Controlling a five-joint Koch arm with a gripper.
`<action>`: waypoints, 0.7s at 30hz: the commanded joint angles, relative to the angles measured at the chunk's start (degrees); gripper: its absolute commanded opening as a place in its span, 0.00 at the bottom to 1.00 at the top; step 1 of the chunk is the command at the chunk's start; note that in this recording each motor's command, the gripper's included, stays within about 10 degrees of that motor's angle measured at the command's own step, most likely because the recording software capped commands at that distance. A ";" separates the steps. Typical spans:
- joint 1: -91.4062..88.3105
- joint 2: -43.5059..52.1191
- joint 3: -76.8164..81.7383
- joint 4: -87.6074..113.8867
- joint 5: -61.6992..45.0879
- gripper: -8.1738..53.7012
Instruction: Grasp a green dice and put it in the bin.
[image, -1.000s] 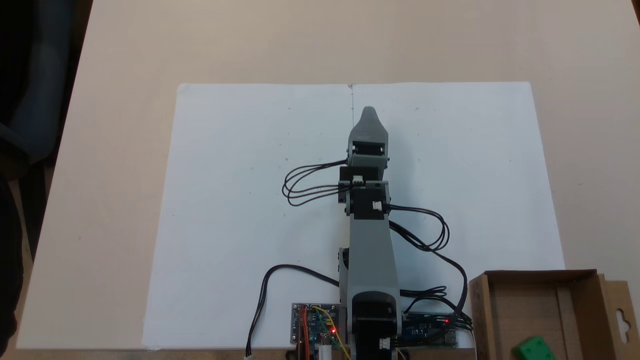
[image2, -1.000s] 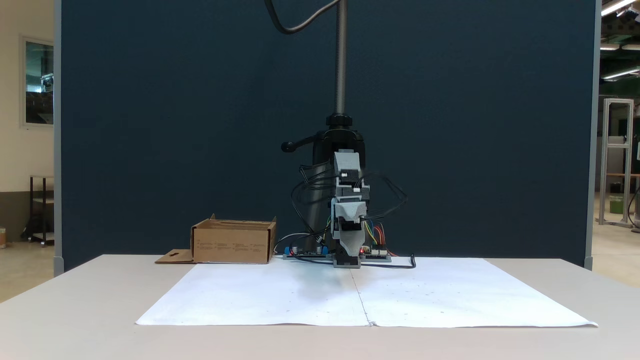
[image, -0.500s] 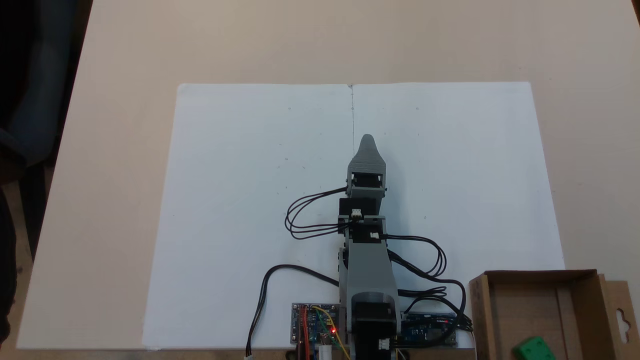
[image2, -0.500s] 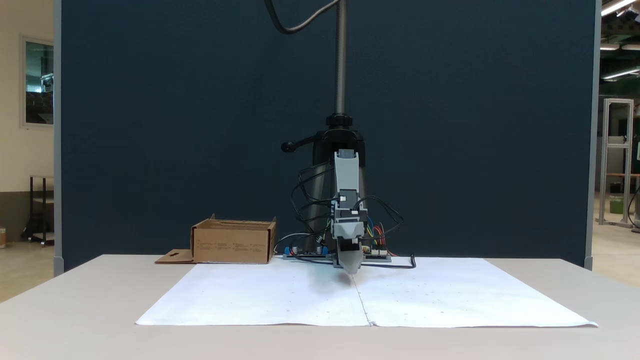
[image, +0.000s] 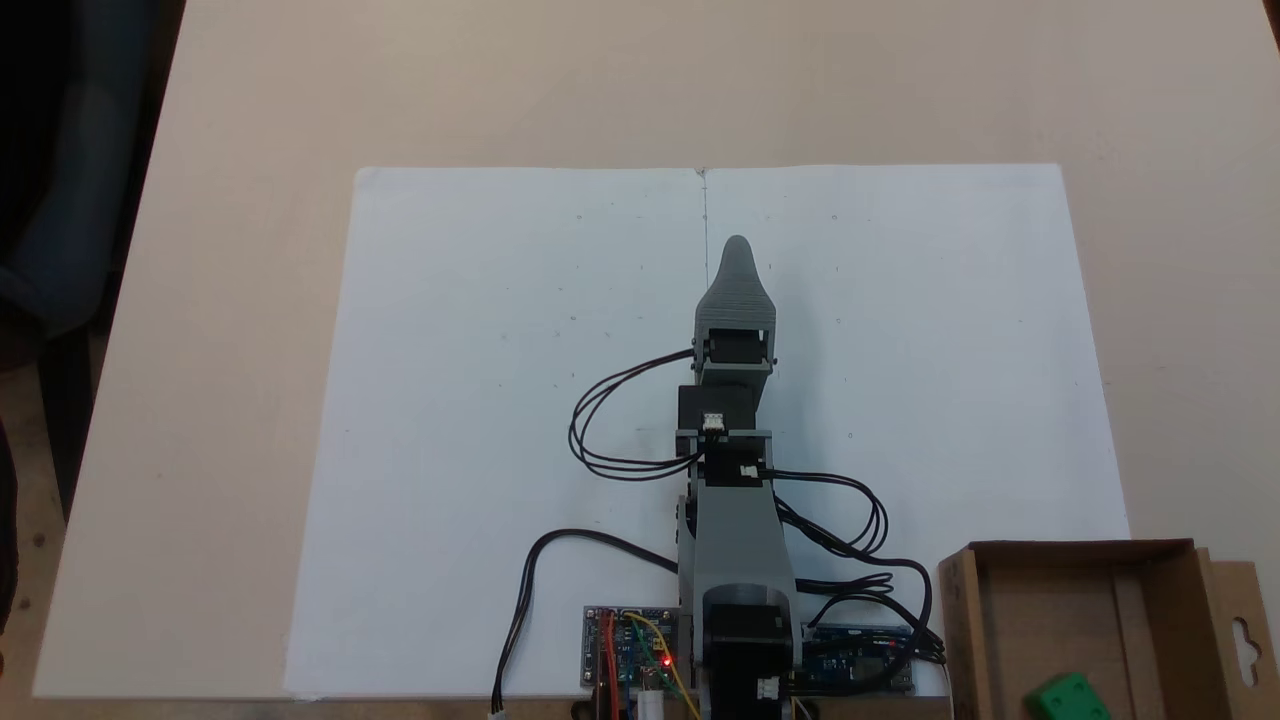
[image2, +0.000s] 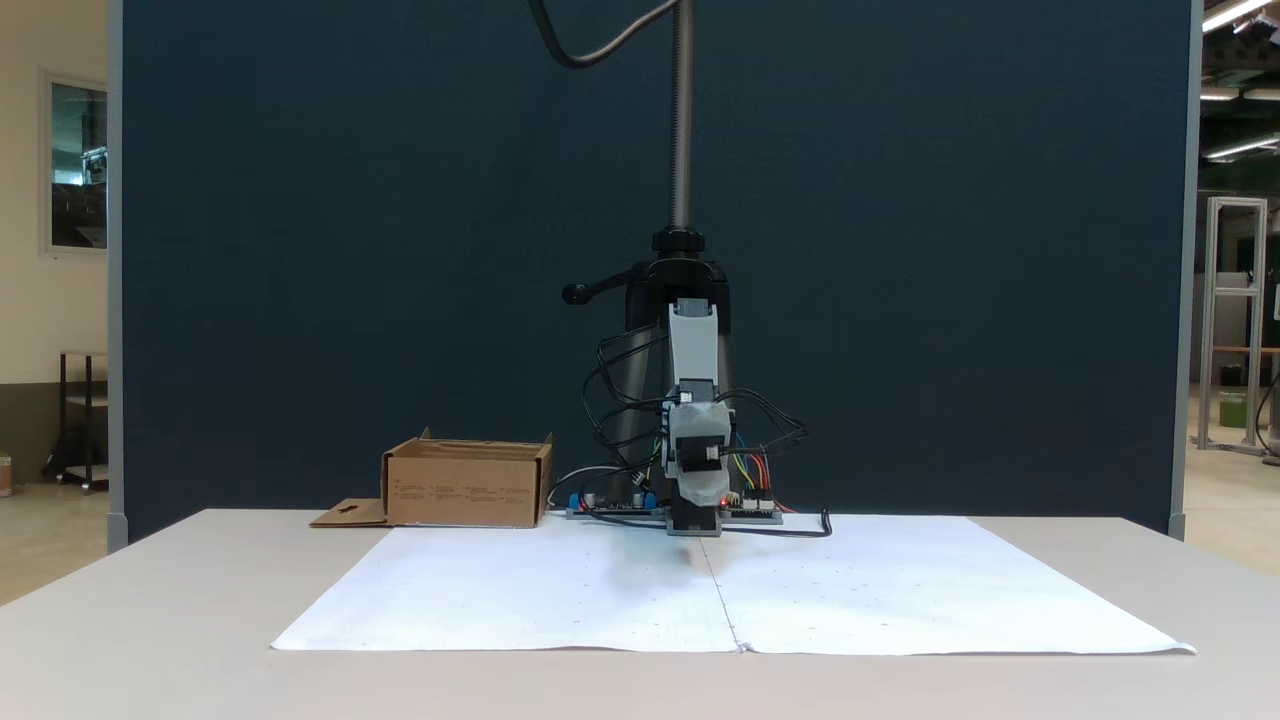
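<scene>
Nearest in the front-facing fixed view is the desk (image2: 150, 640), with 2 white paper sheets (image2: 560, 600) laid edge to edge on it, their seam running toward the arm. Above the seam hangs 1 gripper (image2: 697, 528), pointing forward and slightly up, clear of the paper with a soft shadow under it. In the top-down fixed view the gripper (image: 737, 248) shows as a single grey tapered tip; the jaws lie one behind the other in both fixed views, so I cannot tell whether they are parted or closed, and nothing is seen between them. Behind it stretches 1 grey arm (image: 735, 540) with looping black cables (image: 620, 420), ending at its base, where 2 circuit boards (image: 630, 650) sit with small red lights, partly cut by the frame edge.

Beside the base stands 1 bin (image: 1080, 553), left of the arm in the front-facing view (image2: 465, 488), its slotted flap lying flat on the desk. From above, the bin's near part is cut off at the bottom edge. Inside it lies 1 green dice (image: 1070, 697), well apart from the gripper and itself partly cut off; its pips are faint. From the front the bin wall hides the dice.

Farthest back stand a dark blue panel (image2: 350, 250) and a black stand with a pole (image2: 682, 120).
</scene>
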 joint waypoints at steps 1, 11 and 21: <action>0.88 6.77 4.39 -9.65 -3.16 0.84; 1.49 6.68 4.31 -20.37 -3.16 0.84; 1.32 6.50 4.31 -30.74 -3.08 0.84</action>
